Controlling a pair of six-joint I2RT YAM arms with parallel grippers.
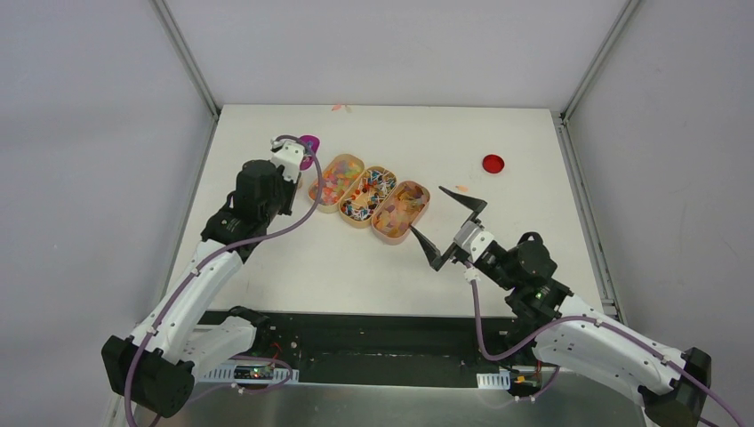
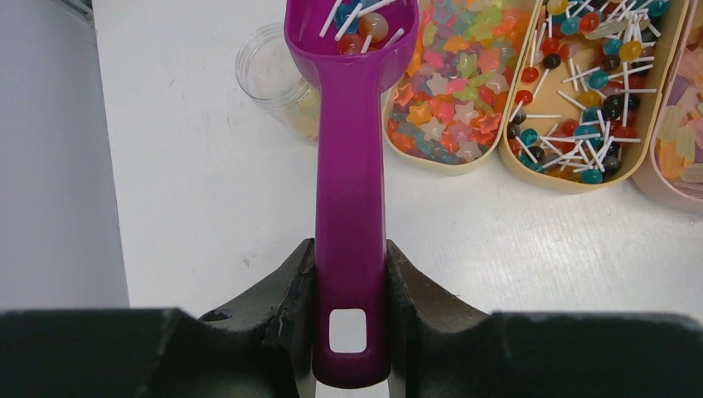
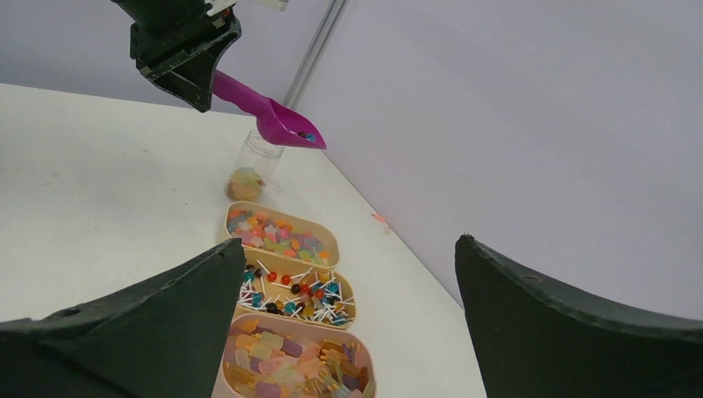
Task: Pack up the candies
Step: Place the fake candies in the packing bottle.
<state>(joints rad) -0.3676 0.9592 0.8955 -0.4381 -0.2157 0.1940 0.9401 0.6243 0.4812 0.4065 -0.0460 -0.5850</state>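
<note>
Three oval trays [image 2: 572, 186] sit side by side on the table [image 2: 207, 215], all ahead & to the right of the L gripper [image 2: 350, 278]. L gripper is clamped on the handle of a magenta scoop [image 2: 350, 166], fingers tight on both sides. Scoop sticks straight fwd, raised off the table, w/ a few lollipops [image 2: 362, 23] in its bowl. Clear jar [image 2: 269, 70] is just left of the bowl, some yellowish sweets [image 3: 242, 184] in its bottom. Tray contents, from the scoop outward: star gummies [image 2: 448, 91], loose lollipops [image 2: 589, 99], pastel gummies [image 2: 684, 137]. R gripper [image 1: 428, 210] is spread wide, nothing btwn its fingers, pastel tray right in front of it. The other 2 trays & jar lie further ahead. Red disc [image 1: 493, 163] is off to its right, well apart.
</note>
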